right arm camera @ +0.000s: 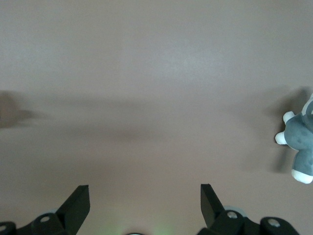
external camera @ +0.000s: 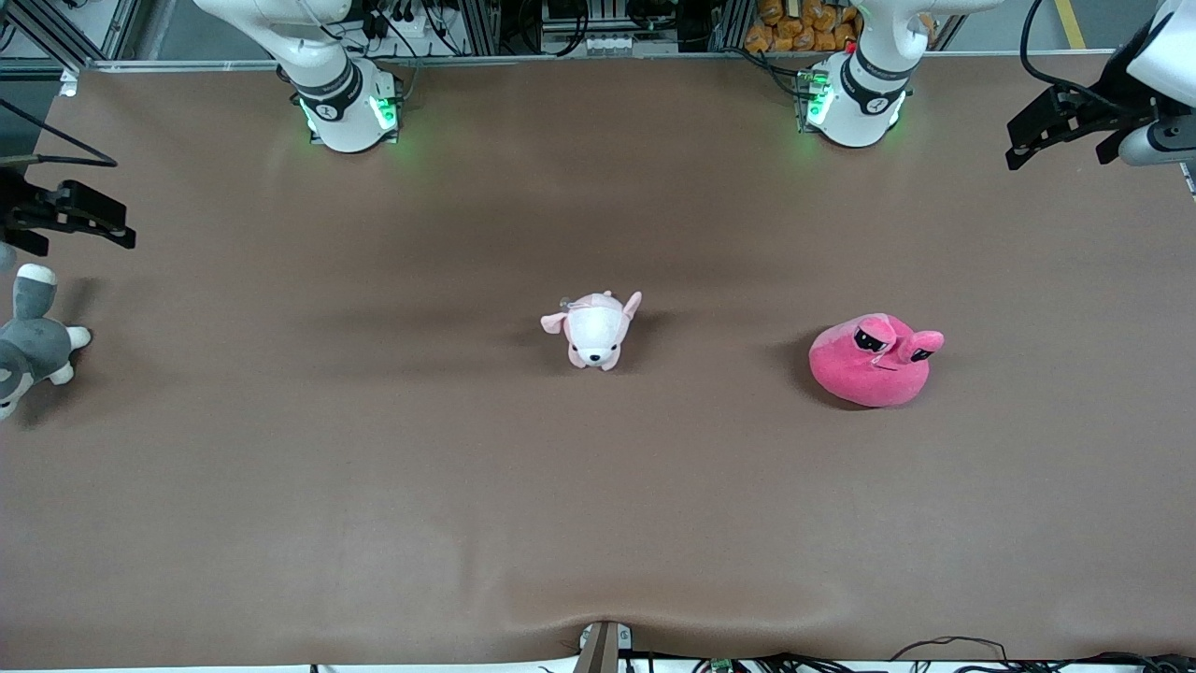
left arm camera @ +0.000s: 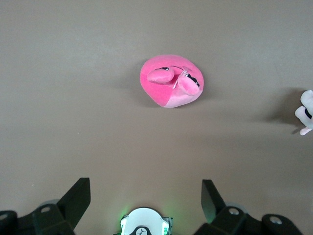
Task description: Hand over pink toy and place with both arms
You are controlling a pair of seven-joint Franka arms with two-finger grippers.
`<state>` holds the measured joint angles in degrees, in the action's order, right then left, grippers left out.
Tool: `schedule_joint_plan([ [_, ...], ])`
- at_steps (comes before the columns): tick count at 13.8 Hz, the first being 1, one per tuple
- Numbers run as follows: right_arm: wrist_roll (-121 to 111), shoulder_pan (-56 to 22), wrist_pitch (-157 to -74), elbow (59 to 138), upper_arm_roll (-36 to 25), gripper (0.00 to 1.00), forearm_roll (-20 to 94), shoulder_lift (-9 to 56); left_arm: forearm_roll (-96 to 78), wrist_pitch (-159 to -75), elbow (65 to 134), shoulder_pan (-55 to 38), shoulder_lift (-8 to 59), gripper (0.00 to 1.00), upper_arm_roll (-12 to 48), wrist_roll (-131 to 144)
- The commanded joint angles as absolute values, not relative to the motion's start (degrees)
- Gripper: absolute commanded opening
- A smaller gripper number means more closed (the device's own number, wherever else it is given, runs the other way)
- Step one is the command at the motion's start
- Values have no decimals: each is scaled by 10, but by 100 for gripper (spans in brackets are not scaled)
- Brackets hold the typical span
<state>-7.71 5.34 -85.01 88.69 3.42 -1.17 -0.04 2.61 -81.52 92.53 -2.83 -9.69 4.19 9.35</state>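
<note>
Front view: nothing begun. The pink toy [external camera: 875, 361] sits untouched on the desk [external camera: 374, 486] toward the left arm's end. Left gripper [external camera: 1065, 131] and right gripper [external camera: 65, 220] hover over opposite desk edges, fingers spread, empty; pickup, handover, placing remain.

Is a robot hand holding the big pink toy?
No, the pink toy sits alone on the table, with both grippers open and up away from it.

The grey plush [external camera: 33, 336] and right hand [external camera: 70, 220] are cut off at the frame edge.
</note>
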Motion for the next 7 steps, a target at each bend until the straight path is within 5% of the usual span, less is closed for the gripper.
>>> schedule_joint_plan([
  [1,-81,58,-879,978,40,100,-8,-73,36,-801,907,-26,-90,100,45,98],
  [7,-87,69,-838,884,35,100,-14,-10,34,-801,908,-19,-90,100,42,96],
])
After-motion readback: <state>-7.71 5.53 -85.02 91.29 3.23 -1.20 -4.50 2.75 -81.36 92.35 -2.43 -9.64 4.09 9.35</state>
